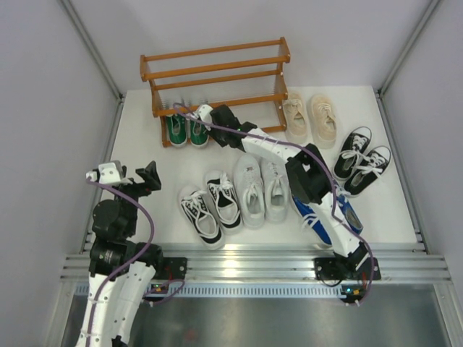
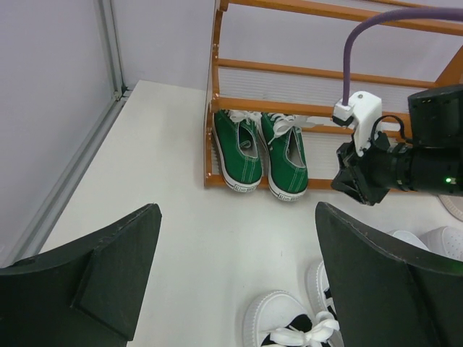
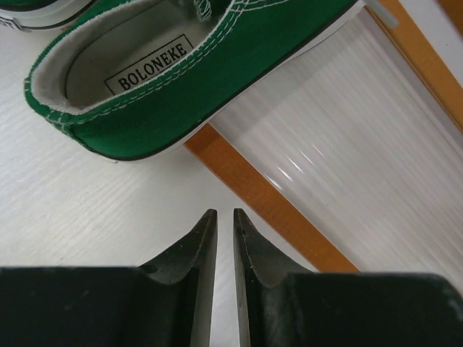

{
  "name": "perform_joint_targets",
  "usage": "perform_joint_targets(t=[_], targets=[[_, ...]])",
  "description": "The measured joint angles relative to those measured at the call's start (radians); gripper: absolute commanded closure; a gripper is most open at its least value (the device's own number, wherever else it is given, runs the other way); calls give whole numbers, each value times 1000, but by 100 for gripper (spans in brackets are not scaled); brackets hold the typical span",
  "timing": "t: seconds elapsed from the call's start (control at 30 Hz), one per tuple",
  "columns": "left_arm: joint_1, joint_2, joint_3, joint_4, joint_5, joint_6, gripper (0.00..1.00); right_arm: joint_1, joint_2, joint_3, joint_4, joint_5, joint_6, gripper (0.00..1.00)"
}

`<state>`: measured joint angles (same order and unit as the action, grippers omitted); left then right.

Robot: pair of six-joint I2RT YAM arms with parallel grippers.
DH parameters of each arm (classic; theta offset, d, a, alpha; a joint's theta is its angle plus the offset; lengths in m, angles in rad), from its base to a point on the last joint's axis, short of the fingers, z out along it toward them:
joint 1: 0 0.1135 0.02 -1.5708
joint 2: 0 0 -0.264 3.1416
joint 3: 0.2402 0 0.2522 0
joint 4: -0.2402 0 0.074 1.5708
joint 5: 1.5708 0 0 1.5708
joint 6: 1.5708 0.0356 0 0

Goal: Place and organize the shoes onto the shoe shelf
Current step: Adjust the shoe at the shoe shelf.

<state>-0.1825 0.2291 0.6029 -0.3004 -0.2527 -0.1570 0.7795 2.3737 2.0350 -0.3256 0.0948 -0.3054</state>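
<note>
One pair of six is on the shelf (image 1: 217, 61): the green shoes (image 2: 262, 155) sit at the left end of the bottom tier, toes in and heels out over the front rail. The other five pairs are on the worktop (image 1: 145, 144): beige (image 1: 309, 116) just right of the shelf, black with white laces (image 1: 362, 160) further right, and black-and-white (image 1: 210, 206), plain white (image 1: 260, 189) and blue (image 1: 325, 217) in a row nearer my arms.

I judge the green pair as placed, but the step in hand is still adjusting it on the shelf. My right claw (image 3: 225, 217) is low at the front rail, just beside the heel of a green shoe. Its fingers are drawn almost together with only a thin slit between them and nothing in it. My left claw (image 2: 239, 210) hangs over the left side of the worktop, spread wide and holding nothing.

Next I would need to open the right claw by that heel, then close it again there to adjust the shoe. The free half of the bottom tier beside the green pair looks like the natural next slot.

The green shoes are canvas, with white stitching, white laces, white rubber soles and a pale insole printed BOLONEKE. They lie side by side, upright and roughly parallel.
</note>
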Motion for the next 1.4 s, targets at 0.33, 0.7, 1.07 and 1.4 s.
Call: perform_joint_targets(t=[0.33, 0.7, 1.07, 1.4], targets=[[0, -5, -3, 0, -4, 3, 6, 30, 129, 169, 65, -4, -8, 85], [0, -5, -6, 0, -4, 3, 6, 43, 142, 227, 104, -64, 16, 78], [0, -14, -10, 0, -8, 4, 6, 43, 141, 227, 101, -99, 18, 73], [0, -24, -11, -1, -7, 4, 5, 44, 116, 226, 29, -108, -76, 71]])
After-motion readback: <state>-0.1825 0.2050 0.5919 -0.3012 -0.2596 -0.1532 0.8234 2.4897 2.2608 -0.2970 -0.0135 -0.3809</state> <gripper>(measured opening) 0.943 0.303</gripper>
